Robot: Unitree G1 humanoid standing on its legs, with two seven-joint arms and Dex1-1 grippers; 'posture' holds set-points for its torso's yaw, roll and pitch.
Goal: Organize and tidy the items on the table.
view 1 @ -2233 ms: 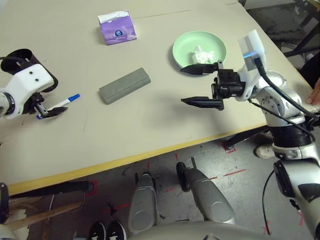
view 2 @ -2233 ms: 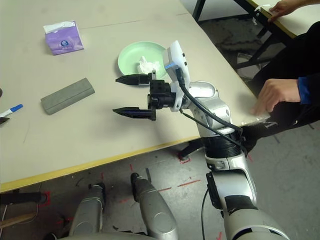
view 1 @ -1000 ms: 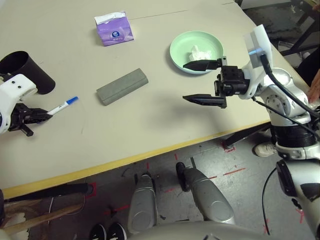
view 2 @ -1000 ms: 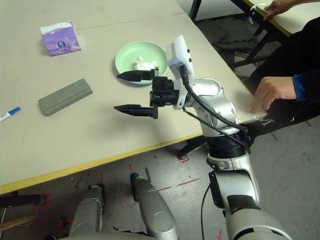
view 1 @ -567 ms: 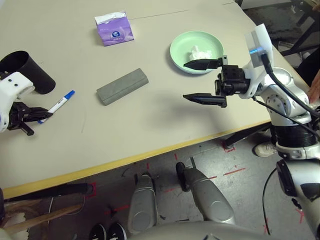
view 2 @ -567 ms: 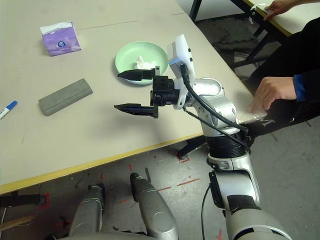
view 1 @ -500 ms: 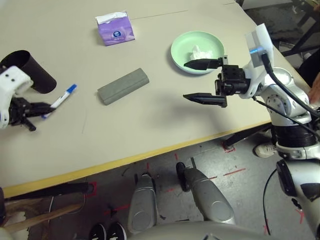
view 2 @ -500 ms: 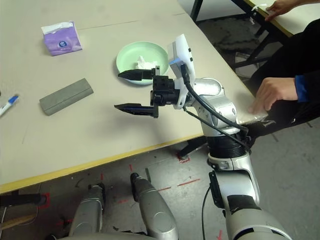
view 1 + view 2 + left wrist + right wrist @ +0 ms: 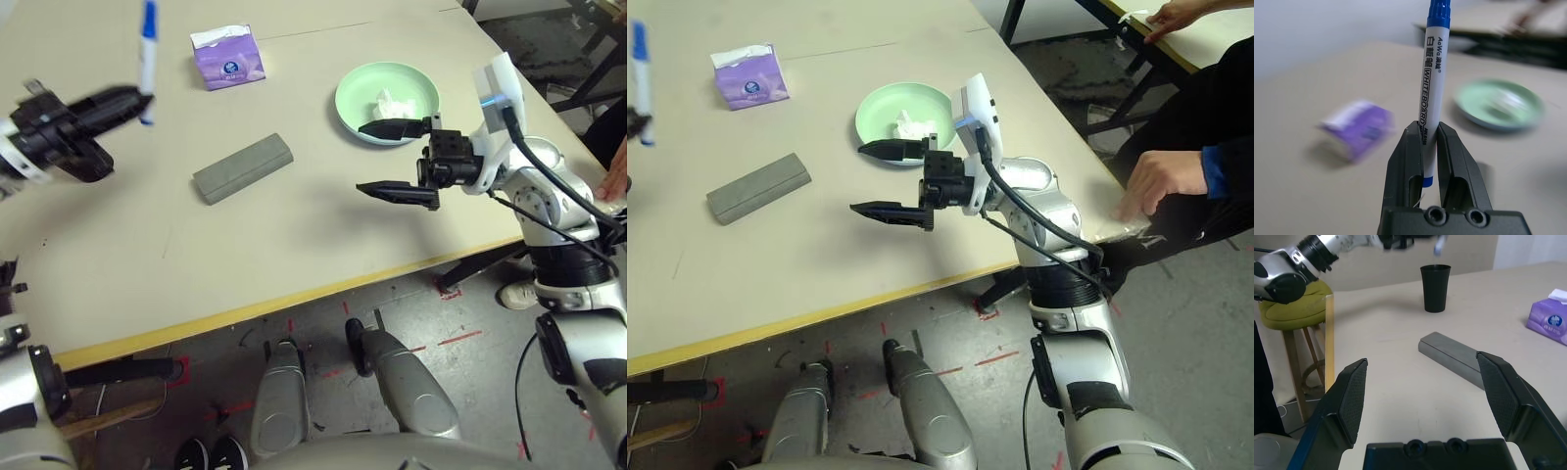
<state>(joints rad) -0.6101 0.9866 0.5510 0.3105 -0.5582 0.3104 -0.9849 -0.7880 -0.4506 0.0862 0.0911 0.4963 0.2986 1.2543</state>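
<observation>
While the crumpled tissue (image 9: 394, 101) already lies in the green plate (image 9: 358, 93) near the worktop's (image 9: 294, 235) far right corner, the blue-capped marker (image 9: 1433, 78) is pinched upright by the left gripper (image 9: 1431, 147) above the left side. The grey case (image 9: 243, 167) lies mid-worktop, unsorted; the right gripper (image 9: 890, 179) is spread, empty.

On the table (image 9: 294, 235), the glasses case (image 9: 243, 167) lies mid-surface. The tissue box (image 9: 227, 57) is set behind it. The plate (image 9: 387, 100) is placed to the right, a tissue (image 9: 395, 99) lying in it. The cup (image 9: 1435, 288) stands left of the case. A marker (image 9: 1433, 93) is held upright above the table's left side.
</observation>
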